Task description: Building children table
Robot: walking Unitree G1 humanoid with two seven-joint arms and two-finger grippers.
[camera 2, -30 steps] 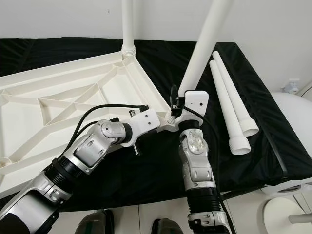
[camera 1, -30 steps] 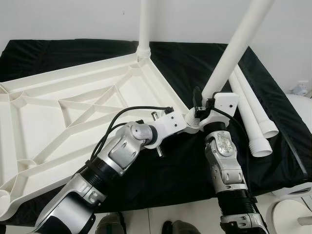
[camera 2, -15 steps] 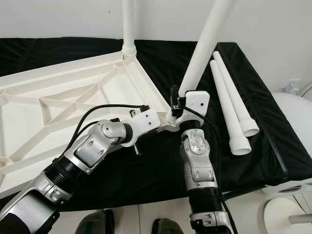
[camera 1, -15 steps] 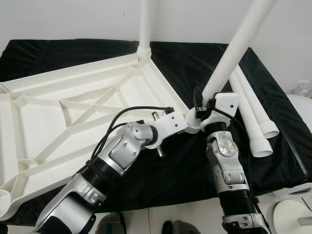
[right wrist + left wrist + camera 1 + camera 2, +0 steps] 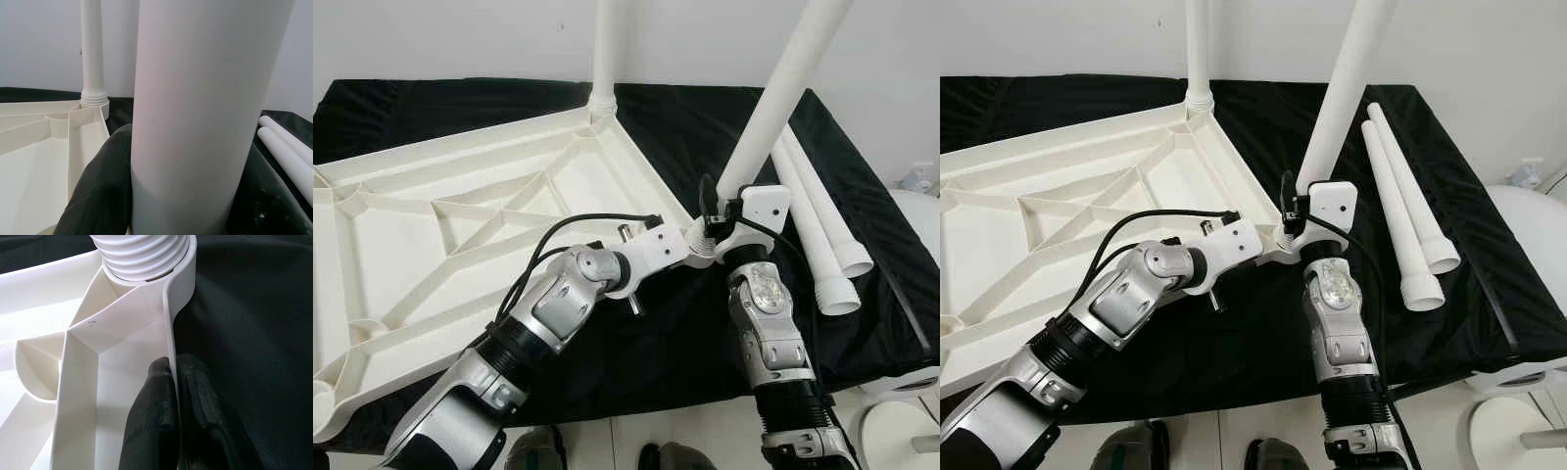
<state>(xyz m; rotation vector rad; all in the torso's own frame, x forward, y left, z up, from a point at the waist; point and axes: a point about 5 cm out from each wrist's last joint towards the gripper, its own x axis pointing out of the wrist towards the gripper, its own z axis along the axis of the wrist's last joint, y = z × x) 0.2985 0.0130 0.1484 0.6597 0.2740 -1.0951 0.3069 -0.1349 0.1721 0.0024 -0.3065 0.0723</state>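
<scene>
A white plastic tabletop (image 5: 460, 225) lies upside down on a black cloth. One white leg (image 5: 604, 49) stands upright in the far corner socket. A second white leg (image 5: 773, 108) leans slightly over the near right corner socket (image 5: 142, 259), its ribbed end in the socket. My right gripper (image 5: 181, 196) is shut around this leg low down, just above the corner. My left gripper (image 5: 173, 382) is shut on the tabletop's rim (image 5: 168, 333) right beside that socket, one finger inside the rim and one outside.
Two loose white legs (image 5: 822, 225) lie side by side on the cloth to the right of my right arm. The cloth's front edge (image 5: 685, 392) runs close to my body. White round objects (image 5: 901, 431) stand on the floor at the right.
The top of the held leg has tipped a little to the left, standing slightly more upright. Both grippers keep their holds in the same places.
</scene>
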